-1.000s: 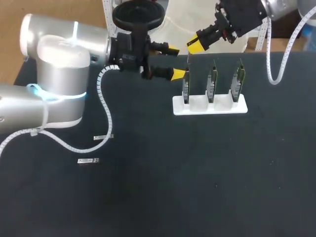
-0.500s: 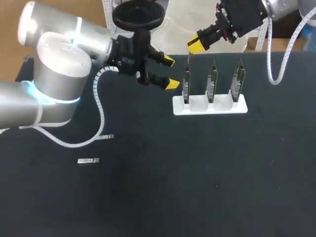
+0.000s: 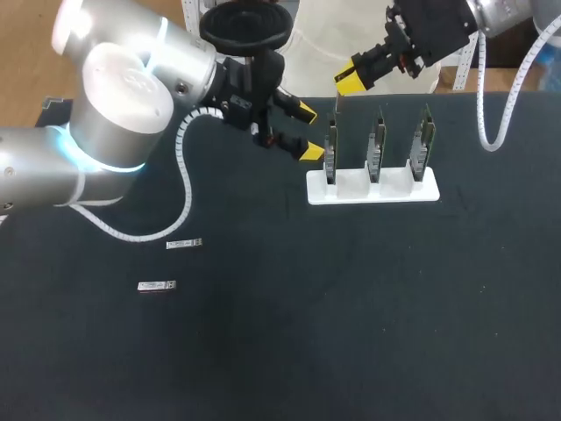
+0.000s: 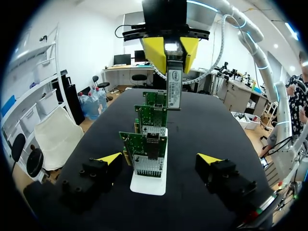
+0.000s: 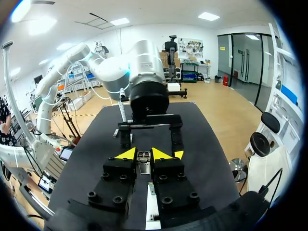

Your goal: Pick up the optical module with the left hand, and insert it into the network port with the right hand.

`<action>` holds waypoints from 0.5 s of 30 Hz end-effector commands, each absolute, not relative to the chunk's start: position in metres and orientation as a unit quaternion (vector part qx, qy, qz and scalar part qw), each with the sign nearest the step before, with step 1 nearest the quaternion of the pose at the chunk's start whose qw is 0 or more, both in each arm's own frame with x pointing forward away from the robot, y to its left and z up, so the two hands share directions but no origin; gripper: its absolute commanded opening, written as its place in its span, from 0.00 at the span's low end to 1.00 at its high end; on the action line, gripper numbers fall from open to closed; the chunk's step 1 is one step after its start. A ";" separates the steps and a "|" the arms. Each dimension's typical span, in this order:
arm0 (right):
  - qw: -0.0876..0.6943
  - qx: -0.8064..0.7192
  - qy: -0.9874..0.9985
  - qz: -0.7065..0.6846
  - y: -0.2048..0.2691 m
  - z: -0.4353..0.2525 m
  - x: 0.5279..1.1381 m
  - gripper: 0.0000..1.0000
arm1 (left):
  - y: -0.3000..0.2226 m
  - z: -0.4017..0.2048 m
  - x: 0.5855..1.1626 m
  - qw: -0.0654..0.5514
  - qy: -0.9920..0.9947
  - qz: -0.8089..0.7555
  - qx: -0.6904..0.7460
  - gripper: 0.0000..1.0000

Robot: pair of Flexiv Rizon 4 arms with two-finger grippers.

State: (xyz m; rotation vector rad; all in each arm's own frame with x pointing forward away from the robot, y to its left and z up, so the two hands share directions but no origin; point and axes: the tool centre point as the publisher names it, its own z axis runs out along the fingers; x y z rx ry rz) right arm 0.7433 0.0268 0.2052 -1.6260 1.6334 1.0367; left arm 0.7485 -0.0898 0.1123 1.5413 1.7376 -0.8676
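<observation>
- Optical module [image 4: 173,86] hung upright, pinched from both sides in the right gripper [image 5: 143,155], just above the network card [image 3: 330,154] at the holder's 9 o'clock end.
- Left gripper [image 3: 306,132] gaped wide and held nothing, at 9 o'clock of the white holder [image 3: 372,190].
- Two spare modules [image 3: 183,244] lay on the table [image 3: 351,307] at 8 o'clock, well apart.

Only one word can be read anywhere. The closest printed surface is the white label on the optical module [image 4: 173,89] pinched in the right gripper [image 4: 172,53]. It carries a round logo mark reading "intel" and several rows of fine print (too small to make out). On the table [image 3: 351,333], the 2 others, the nearer spare module [image 3: 156,286] and the farther spare module [image 3: 183,244], have pale tops with no legible print. The 3 green boards [image 4: 143,153] show no readable marking.
</observation>
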 end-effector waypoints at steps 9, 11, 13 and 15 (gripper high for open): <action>0.305 -0.616 0.615 0.387 0.027 0.206 0.740 0.00 | -0.089 0.106 0.747 0.319 0.669 -0.327 0.587 1.00; 0.304 -0.616 0.616 0.386 0.027 0.206 0.740 0.00 | -0.090 0.106 0.747 0.318 0.669 -0.327 0.587 1.00; 0.304 -0.616 0.616 0.386 0.027 0.206 0.739 0.00 | -0.091 0.106 0.747 0.316 0.670 -0.326 0.587 1.00; 0.304 -0.616 0.616 0.385 0.026 0.206 0.739 0.00 | -0.092 0.106 0.746 0.316 0.669 -0.325 0.589 1.00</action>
